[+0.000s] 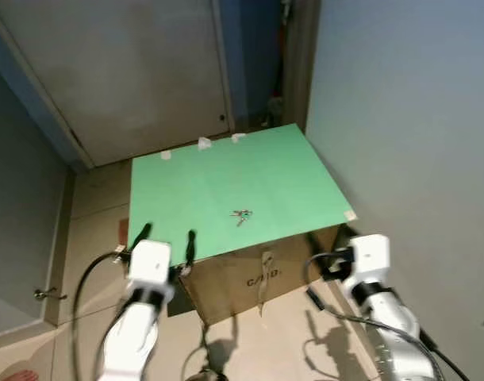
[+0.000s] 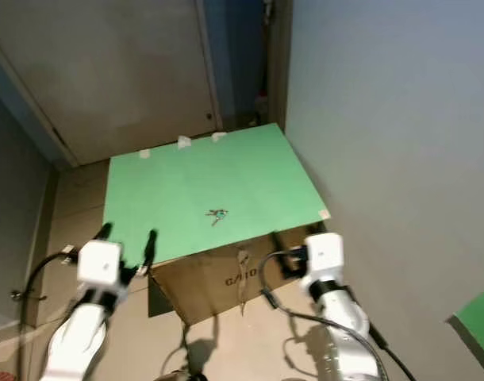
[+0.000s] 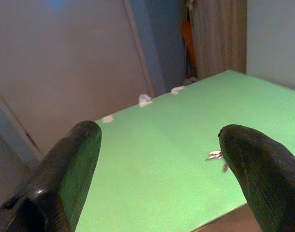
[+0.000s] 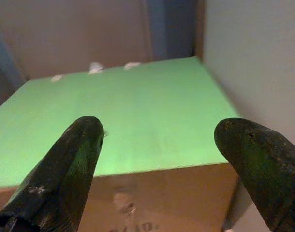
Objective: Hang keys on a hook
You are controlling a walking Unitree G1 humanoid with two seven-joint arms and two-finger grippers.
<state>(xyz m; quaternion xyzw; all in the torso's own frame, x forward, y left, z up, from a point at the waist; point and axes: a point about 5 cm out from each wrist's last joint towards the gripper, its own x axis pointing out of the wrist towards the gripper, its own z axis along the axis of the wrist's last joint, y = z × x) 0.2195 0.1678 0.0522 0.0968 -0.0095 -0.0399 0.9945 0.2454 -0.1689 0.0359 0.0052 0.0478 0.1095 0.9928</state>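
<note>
A small bunch of keys (image 1: 242, 216) lies near the front middle of a green sheet (image 1: 226, 171) taped over a cardboard box (image 1: 242, 278). My left gripper (image 1: 167, 235) is open at the box's front left corner, its fingers (image 3: 70, 174) spread with nothing between them; the keys (image 3: 215, 155) lie beyond its one fingertip. My right gripper (image 1: 331, 236) hovers at the front right corner, open too, its fingers (image 4: 70, 164) wide apart and pointing over the green top (image 4: 128, 111).
A grey wall (image 1: 409, 119) rises close on the right of the box. A closed door (image 1: 123, 71) stands behind it, with a dark narrow gap (image 1: 266, 63) beside it. Tiled floor (image 1: 91, 222) lies to the left and in front.
</note>
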